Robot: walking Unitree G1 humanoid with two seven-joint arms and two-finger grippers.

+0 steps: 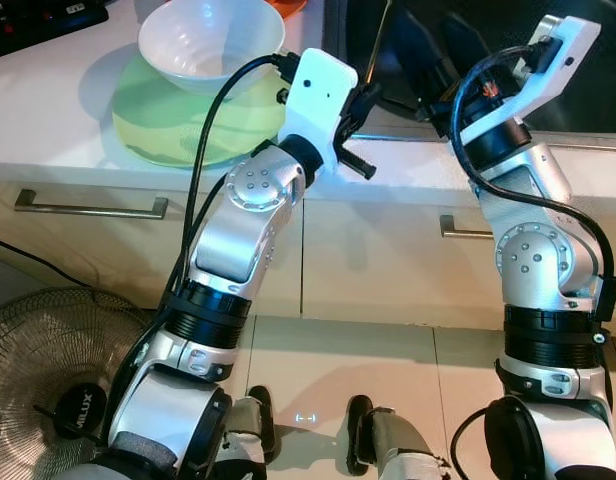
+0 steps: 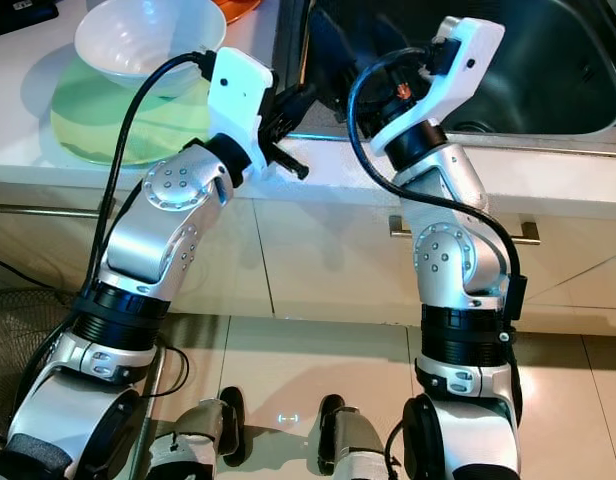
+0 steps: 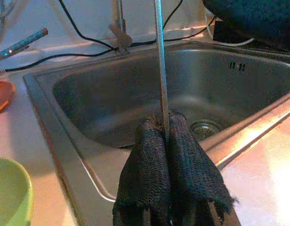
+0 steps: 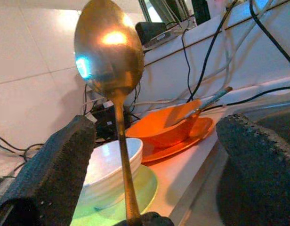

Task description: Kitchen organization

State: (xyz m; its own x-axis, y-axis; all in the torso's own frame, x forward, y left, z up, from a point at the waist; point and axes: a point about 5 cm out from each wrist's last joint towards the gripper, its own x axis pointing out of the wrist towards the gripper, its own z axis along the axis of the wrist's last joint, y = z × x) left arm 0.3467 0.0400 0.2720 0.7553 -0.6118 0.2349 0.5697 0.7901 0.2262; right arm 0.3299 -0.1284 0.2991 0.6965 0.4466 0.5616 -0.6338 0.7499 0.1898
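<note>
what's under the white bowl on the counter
The white bowl sits on a light green plate, which lies on the white counter. The bowl covers the plate's middle, so that part cannot be seen.

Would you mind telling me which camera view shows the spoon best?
The right wrist view: the spoon stands close up, bowl and handle lit, between the open right gripper's fingers. The left wrist view shows just its thin handle, pinched by the left gripper above the sink.
</note>
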